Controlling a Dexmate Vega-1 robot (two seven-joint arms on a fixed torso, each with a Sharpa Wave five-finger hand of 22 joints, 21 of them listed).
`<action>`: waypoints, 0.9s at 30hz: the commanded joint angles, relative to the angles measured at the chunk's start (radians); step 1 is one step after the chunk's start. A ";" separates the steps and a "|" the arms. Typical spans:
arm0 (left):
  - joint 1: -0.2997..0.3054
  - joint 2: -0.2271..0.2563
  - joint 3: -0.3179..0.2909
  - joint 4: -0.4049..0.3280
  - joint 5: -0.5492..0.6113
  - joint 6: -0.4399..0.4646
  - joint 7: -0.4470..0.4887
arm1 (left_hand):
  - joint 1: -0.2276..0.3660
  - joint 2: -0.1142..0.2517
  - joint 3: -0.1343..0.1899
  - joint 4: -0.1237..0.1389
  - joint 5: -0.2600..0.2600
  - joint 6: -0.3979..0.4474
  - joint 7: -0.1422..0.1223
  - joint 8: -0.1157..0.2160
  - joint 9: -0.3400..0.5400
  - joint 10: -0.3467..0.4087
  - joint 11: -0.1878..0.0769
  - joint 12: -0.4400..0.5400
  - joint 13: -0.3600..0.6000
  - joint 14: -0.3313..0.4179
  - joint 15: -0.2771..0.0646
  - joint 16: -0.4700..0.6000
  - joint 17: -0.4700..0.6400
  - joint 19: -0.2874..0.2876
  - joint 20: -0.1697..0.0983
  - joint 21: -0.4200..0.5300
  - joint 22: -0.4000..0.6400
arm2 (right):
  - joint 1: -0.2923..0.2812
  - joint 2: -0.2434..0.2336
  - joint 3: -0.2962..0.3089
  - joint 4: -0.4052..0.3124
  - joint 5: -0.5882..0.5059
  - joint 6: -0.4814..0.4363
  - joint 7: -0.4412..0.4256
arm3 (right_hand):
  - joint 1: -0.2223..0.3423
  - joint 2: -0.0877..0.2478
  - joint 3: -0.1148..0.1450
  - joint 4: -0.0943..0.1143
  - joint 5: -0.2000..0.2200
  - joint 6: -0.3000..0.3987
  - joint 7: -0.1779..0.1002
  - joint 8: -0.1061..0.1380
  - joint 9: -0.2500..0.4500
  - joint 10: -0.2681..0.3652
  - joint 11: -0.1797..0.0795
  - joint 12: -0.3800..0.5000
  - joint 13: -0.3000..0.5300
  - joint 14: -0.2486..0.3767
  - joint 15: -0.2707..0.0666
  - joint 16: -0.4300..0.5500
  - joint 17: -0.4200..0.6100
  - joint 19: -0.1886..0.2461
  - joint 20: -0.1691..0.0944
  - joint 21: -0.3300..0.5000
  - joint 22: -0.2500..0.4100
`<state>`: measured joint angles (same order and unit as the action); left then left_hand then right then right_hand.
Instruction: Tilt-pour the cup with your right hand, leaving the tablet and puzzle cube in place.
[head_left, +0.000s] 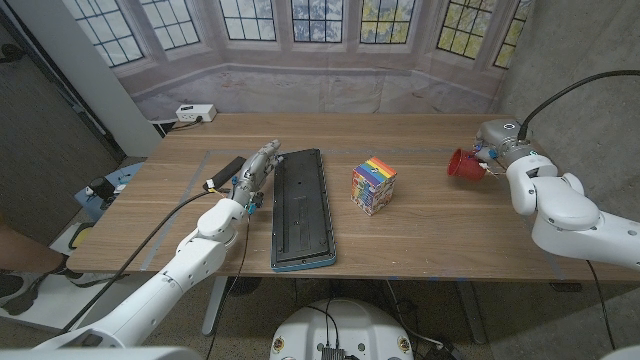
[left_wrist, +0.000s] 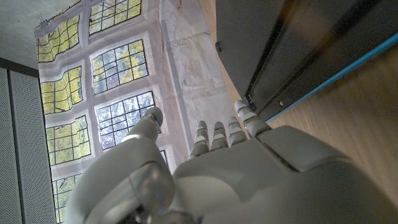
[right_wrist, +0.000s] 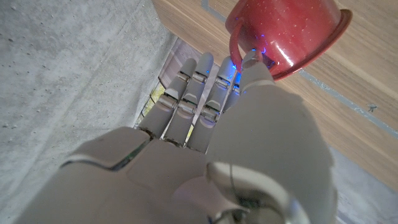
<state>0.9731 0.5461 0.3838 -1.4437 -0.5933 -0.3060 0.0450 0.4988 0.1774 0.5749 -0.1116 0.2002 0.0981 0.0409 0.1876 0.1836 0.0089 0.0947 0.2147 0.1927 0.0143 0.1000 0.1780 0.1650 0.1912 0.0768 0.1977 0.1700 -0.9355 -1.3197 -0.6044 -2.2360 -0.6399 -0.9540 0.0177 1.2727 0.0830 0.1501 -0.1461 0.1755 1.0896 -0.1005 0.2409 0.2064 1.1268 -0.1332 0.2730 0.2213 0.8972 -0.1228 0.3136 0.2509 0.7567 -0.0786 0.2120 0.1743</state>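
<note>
The right hand (head_left: 492, 150) grasps the red cup (head_left: 464, 164) at the far right of the table (head_left: 420, 225). In the right wrist view the thumb side of the right hand (right_wrist: 205, 149) presses at the handle of the cup (right_wrist: 286, 34), while the other fingers (right_wrist: 186, 93) reach out straight and close together beside it. The cup is tipped well over: in the head view its mouth faces left, toward the middle of the table, and its body lies nearly level. It is a rounded enamel-looking cup, glossy red with fine pale specks, a thin rolled rim and a loop handle. Whether it touches the tabletop I cannot tell.

The left hand (head_left: 257, 170) holds nothing. Its fingers are extended and slightly apart, pointing toward the far side, just beside the left edge of the tablet (head_left: 303, 205). In the left wrist view the left hand (left_wrist: 224, 168) is smooth white plastic with grey segmented fingers, and the tablet (left_wrist: 292, 43) shows a dark flat face with a thin blue edge.

The tablet is a long dark slab in a blue-rimmed case, lying flat left of centre. The puzzle cube (head_left: 373, 185) stands to its right, well apart from the cup, its top rainbow-striped and its sides patterned in many colours. The table is pale wood with a straight grain.
</note>
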 joint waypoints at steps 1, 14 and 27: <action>0.000 -0.005 0.000 0.013 -0.003 -0.002 0.000 | 0.013 0.005 -0.003 -0.001 0.005 0.001 -0.004 0.001 0.003 0.005 -0.001 -0.004 0.004 0.007 0.003 0.001 0.004 0.005 0.003 -0.001 0.005 | 0.013 -0.003 -0.022 0.024 -0.183 0.063 0.162 | -0.002 0.007 -0.004 -0.002 0.009 0.004 -0.004 0.008 0.004 0.004 -0.006 0.001 0.004 0.011 -0.118 -0.001 0.000 0.004 -0.122 -0.001 0.003; -0.005 -0.008 -0.001 0.024 -0.007 -0.003 -0.002 | 0.014 0.005 -0.004 -0.001 0.005 0.000 -0.003 0.000 0.003 0.005 -0.001 -0.004 0.004 0.007 0.004 0.001 0.004 0.005 0.004 -0.001 0.005 | -0.003 0.024 0.014 0.065 -0.382 0.196 0.306 | -0.003 0.009 -0.005 -0.001 0.010 0.006 -0.005 0.008 0.004 0.004 -0.007 0.000 0.004 0.016 -0.118 -0.003 0.000 0.004 -0.122 -0.001 0.003; -0.012 -0.015 -0.002 0.036 -0.011 -0.008 -0.007 | 0.015 0.005 -0.005 -0.001 0.005 0.000 -0.003 0.000 0.003 0.005 -0.001 -0.003 0.004 0.007 0.003 0.001 0.004 0.005 0.004 -0.001 0.005 | -0.041 0.062 0.080 0.086 -0.476 0.269 0.371 | -0.003 0.009 -0.006 -0.001 0.011 0.007 -0.008 0.007 0.004 0.009 -0.009 0.000 0.004 0.017 -0.119 -0.007 -0.002 0.004 -0.121 -0.001 0.003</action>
<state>0.9675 0.5380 0.3827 -1.4190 -0.5997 -0.3088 0.0428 0.5042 0.1827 0.5722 -0.1144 0.2002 0.0981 0.0409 0.1876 0.1836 0.0089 0.0947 0.2106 0.1927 0.0143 0.1000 0.1780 0.1650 0.1912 0.0767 0.1978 0.1700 -0.9501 -1.2832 -0.5705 -2.1679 -1.0234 -0.7489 0.3233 1.2662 0.0835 0.1501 -0.1461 0.1816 1.0932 -0.1044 0.2446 0.2070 1.1298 -0.1364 0.2680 0.2204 0.9032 -0.1252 0.3136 0.2460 0.7567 -0.0786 0.2120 0.1743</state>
